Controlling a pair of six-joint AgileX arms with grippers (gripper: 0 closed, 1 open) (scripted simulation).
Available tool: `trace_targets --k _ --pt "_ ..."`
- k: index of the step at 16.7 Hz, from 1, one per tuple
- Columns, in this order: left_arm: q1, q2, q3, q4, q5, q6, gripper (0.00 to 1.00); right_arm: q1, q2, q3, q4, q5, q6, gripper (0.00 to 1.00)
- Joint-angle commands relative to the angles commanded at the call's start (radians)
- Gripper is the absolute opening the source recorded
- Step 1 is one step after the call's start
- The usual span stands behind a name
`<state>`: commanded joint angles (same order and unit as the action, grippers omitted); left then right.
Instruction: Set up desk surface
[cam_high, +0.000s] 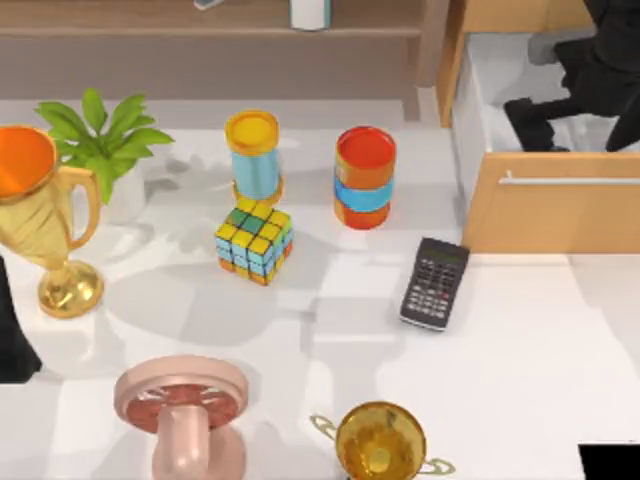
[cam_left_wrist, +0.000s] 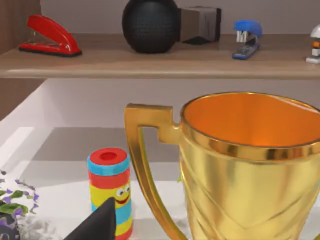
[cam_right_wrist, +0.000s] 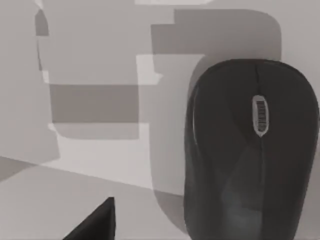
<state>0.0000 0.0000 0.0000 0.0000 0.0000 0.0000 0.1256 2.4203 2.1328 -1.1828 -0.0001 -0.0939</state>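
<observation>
Right tool (cam_high: 535, 120) over open drawer (cam_high: 480, 110), above black mouse (cam_right_wrist: 250, 150) (grip state unclear); left arm parked at desk surface (cam_high: 520, 340) left edge.

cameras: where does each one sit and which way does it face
Top view: above the table, looking down on the desk surface, cube, calculator; right arm reaches into the open drawer.
Left wrist view: on the left arm, facing the gold trophy and shelf; a dark hand tip shows.
Right wrist view: on the right arm, over a black mouse.
Shared: the trophy, top and left wrist.
</observation>
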Motion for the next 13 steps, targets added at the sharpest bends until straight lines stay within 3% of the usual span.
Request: trace_targets --k 11,13 --pt "0.000 0.000 0.000 0.000 0.000 0.000 1.00 0.002 0.034 -0.035 0.068 0.000 0.003 1.00" --pt "0.000 0.000 0.000 0.000 0.000 0.000 1.00 0.002 0.034 -0.035 0.068 0.000 0.003 0.85"
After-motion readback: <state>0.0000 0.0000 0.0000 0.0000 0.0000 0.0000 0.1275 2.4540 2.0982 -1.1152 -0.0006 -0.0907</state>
